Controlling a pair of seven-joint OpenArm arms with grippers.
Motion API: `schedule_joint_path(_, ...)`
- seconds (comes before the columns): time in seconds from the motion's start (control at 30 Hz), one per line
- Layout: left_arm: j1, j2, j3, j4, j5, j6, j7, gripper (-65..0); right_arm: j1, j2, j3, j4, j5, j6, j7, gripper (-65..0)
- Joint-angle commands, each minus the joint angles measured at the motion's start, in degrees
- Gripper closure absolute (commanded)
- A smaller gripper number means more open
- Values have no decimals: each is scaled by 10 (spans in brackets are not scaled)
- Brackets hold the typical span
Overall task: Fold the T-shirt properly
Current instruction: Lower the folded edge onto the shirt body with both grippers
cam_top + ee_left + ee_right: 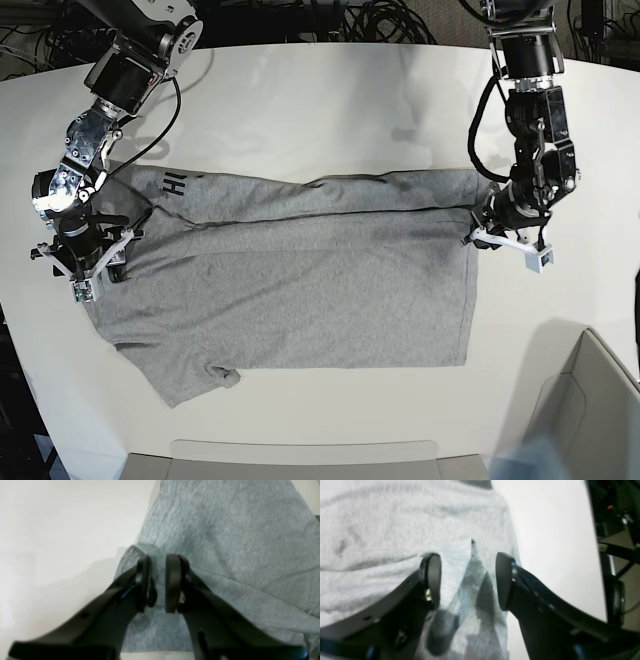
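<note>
The T-shirt point(300, 290) is lying limp and light; grip hems. Left gripper point(158, 580) is standing narrowly parted over a fold, right gripper point(467, 580) wide

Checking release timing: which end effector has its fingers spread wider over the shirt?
The right end effector, at the lettered end of the T-shirt. Its fingers stand well apart above the cloth; the left end effector shows only a narrow gap.
</note>
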Motion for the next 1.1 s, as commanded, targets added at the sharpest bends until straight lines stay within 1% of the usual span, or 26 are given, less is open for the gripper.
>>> schedule_joint_path(0.0,-2,-7,-5,21,-4,-4,-10,-130,17,5,19,33,13,4,-4,-290)
schedule_joint_path(0.07,7,-7,-5,30,-4,-4,-13,-130,23,0,43,66,45,32,-53,-290)
schedule_joint_path(0.1,8,-7,-4,31,-4,-4,-13,-131,23,5,53,77,62,38,-80,-290)
schedule_joint_path(0.17,9,-6,-2,27,-4,-4,-13,-131,23,22,58,81,76,38,-120,-290)
schedule_joint_path(0.23,9,-6,-2,28,-4,-4,-13,-131,23,37,58,77,79,38,-143,-291)
schedule_joint_path(0.33,10,-6,-1,30,-4,-4,-12,-131,21,43,59,86,79,38,-150,-291)
schedule_joint_path(0.43,22,-6,-4,30,-4,-4,-13,-131,15,59,59,85,78,38,-152,-292)
schedule_joint_path(0.47,23,-6,-4,30,-4,-4,-13,-131,15,60,56,84,78,38,-152,-292)
schedule_joint_path(0.53,25,-7,-4,31,-4,-5,-13,-131,17,58,49,84,78,38,-149,-292)
schedule_joint_path(0.7,25,-7,-4,31,-4,-5,-13,-130,46,58,-22,32,75,38,-148,-292)
schedule_joint_path(0.77,26,-7,-4,31,-4,-5,-13,-130,61,58,-25,6,75,38,-151,-292)
schedule_joint_path(0.87,28,-7,-4,35,-5,-6,-13,-130,64,57,-27,-10,78,22,-151,-292)
schedule_joint_path(0.9,32,-7,-3,40,-5,-6,-13,-131,64,54,-27,-9,78,22,-152,-292)
schedule_joint_path(0.93,38,-7,-2,51,-5,-11,-13,-132,63,47,-25,-7,78,23,-152,-292)
schedule_joint_path(1.07,53,-7,-1,100,-1,-81,-10,-134,61,42,-24,20,78,23,-152,-293)
